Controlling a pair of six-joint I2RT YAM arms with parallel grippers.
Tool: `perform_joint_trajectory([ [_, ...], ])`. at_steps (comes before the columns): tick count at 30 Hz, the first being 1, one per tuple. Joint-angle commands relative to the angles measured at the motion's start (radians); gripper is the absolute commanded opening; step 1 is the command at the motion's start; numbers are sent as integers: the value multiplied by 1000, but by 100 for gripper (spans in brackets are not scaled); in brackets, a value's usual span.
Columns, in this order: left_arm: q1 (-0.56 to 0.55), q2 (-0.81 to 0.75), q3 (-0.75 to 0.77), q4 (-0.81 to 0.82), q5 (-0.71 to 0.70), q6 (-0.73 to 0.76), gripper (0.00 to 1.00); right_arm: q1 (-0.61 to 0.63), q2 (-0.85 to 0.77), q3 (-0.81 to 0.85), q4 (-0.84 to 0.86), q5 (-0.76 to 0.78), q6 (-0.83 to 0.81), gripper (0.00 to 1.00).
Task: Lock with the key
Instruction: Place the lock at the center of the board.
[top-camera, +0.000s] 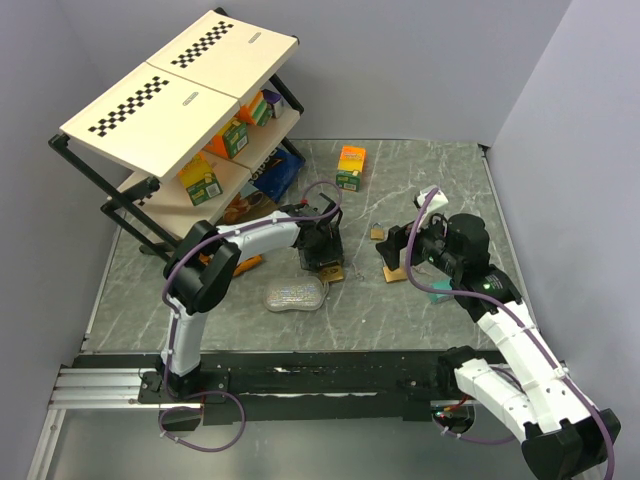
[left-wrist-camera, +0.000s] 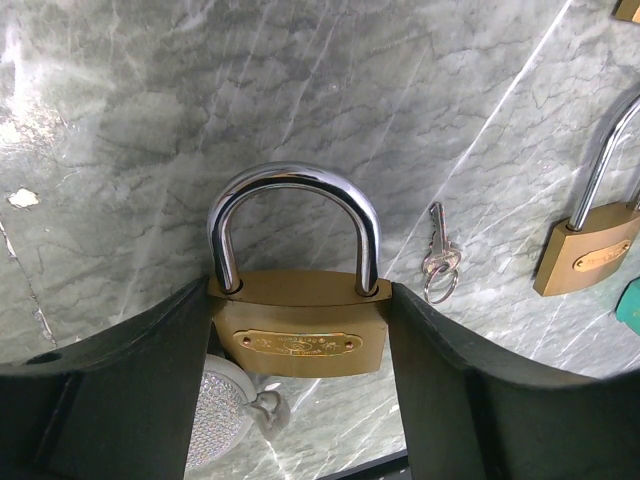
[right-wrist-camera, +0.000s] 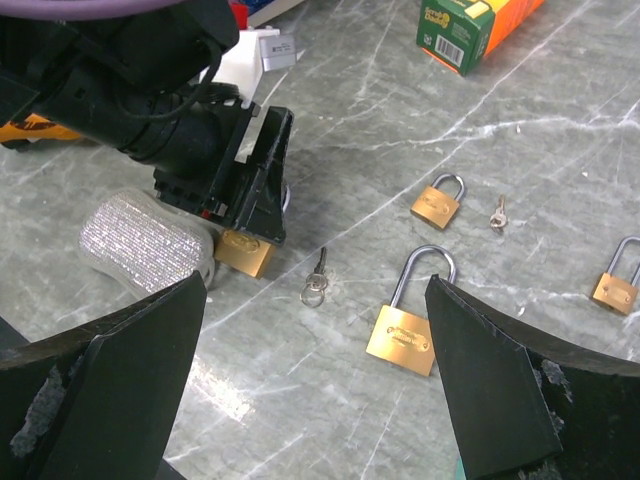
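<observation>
Brass and polished steel make up the padlock. We judge it dense, rigid and heavy for its size, with smooth faces that could slip under a light grip. It sits upright between the left gripper's fingers, which press on the two narrow sides of the body. That seems the right place to hold it, since the shackle is round and slick. Both shackle legs enter the body, but we cannot tell whether it is latched. The keyhole is hidden, presumably on the underside.

On the marbled table, just beside that padlock, the key lies flat with its ring. It looks thin, light and stiff, so we expect it to skate or tip when pinched. We would take it by the bow, near the ring, leaving the blade free.

The right gripper hovers above the table with its fingers spread wide and holds nothing. Below it are a second large padlock, a small padlock with its own small key, and another at the edge.
</observation>
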Motion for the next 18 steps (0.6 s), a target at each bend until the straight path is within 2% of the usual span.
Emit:
perform_joint_trajectory([
  [1,-8,32,13,2,-20,-2,50,-10,-16,4,12,1,13,99],
  [13,-7,38,27,14,5,6,83,-9,-6,7,14,-9,13,99],
  [18,-7,27,41,19,3,20,91,-9,-7,5,15,-13,13,99],
])
